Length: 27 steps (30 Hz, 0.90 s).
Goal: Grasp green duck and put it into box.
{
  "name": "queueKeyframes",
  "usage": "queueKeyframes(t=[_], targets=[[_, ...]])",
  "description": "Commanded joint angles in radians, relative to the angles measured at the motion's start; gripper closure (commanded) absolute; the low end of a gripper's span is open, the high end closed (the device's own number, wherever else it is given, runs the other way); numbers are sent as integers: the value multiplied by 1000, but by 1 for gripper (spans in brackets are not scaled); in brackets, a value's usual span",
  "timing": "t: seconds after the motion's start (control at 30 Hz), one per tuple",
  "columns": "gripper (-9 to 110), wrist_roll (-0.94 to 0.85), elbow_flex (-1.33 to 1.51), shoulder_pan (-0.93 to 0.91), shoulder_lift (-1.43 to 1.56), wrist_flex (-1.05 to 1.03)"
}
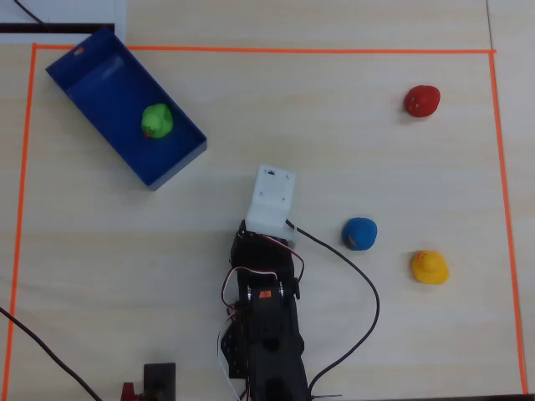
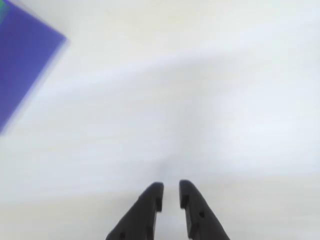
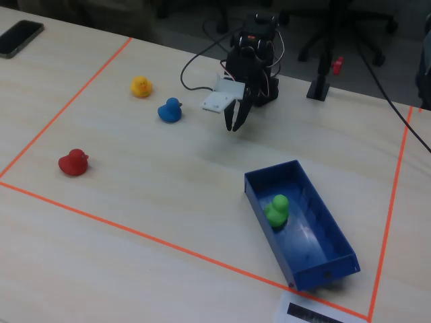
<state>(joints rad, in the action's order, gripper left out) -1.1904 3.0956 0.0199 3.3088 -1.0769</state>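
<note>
The green duck [image 1: 156, 120] sits upright inside the blue box [image 1: 88, 67] at the far left of the overhead view. The fixed view shows it against the box's left side, with the box [image 3: 322, 268] near the front right. My gripper [image 3: 237, 123] hangs above bare table close to the arm's base, well away from the box. In the wrist view the gripper [image 2: 171, 187] has a narrow gap between its jaws and holds nothing. A corner of the box [image 2: 25, 55] shows blurred at the top left there. In the overhead view the fingers are hidden under the white camera mount [image 1: 272, 199].
A blue duck [image 1: 360, 233], a yellow duck [image 1: 429, 267] and a red duck [image 1: 421, 100] stand to the right of the arm in the overhead view. Orange tape [image 1: 251, 50] frames the work area. A phone [image 3: 20, 37] lies outside it.
</note>
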Motion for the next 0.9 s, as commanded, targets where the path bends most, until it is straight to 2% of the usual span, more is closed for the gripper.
queueKeyframes(t=[0.0,0.13,0.27,0.87], targets=[[101,-61,14,-14,3,-120],[101,-104,14,-14,3,-232],[101,-52,14,-14,3,-232],[101,-57,15,-15,3,-232]])
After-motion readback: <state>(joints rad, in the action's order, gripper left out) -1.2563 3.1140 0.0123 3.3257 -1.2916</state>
